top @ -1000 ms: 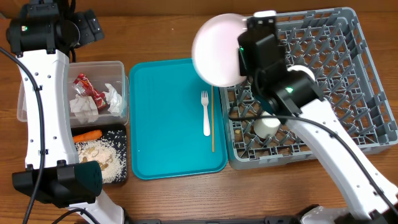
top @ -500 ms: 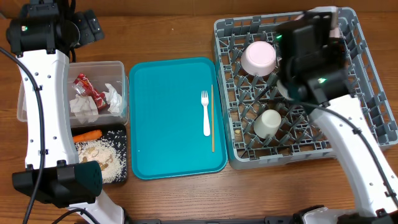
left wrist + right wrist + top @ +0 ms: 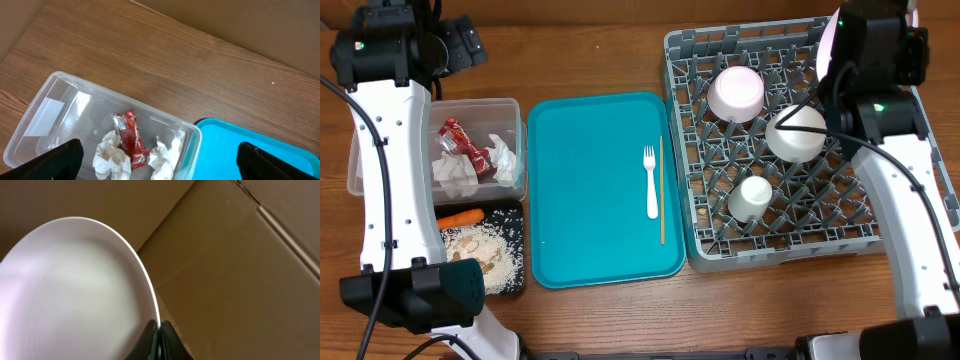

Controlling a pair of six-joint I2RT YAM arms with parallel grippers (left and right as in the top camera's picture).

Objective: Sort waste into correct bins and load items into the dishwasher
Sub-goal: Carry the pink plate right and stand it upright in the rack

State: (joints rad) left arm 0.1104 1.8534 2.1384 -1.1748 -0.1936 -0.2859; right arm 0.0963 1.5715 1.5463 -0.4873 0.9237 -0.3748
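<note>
While the white round plate [image 3: 75,290] hangs on its edge: we grip its rim in the right hand [image 3: 158,330], the two fingers pinched tight on it, up by the far side of the big grey plastic rack [image 3: 790,258].
Doing it well: we think the plate should go straight down between two rows of pegs. It needs a bare spot away from the pink bowl [image 3: 736,92], the white bowl [image 3: 796,134] and the small white cup [image 3: 753,198]. We should let go only when it stands by itself.
Left hand [image 3: 165,161]: wide open and holding nothing, above the clear plastic tub [image 3: 50,100] with the red shiny wrapper [image 3: 131,140] and crumpled white napkins [image 3: 111,157] inside.
Left to load: the white plastic fork [image 3: 651,185] and thin wooden stick [image 3: 662,190] lie side by side on the flat teal tray [image 3: 590,200].
Hard to see: from above, the arm hides nearly all of the plate, so only a thin sliver shows. We cannot tell how high it is over the pegs, or which slot is under it. The wrist view shows just plate and brown cardboard, no rack.
</note>
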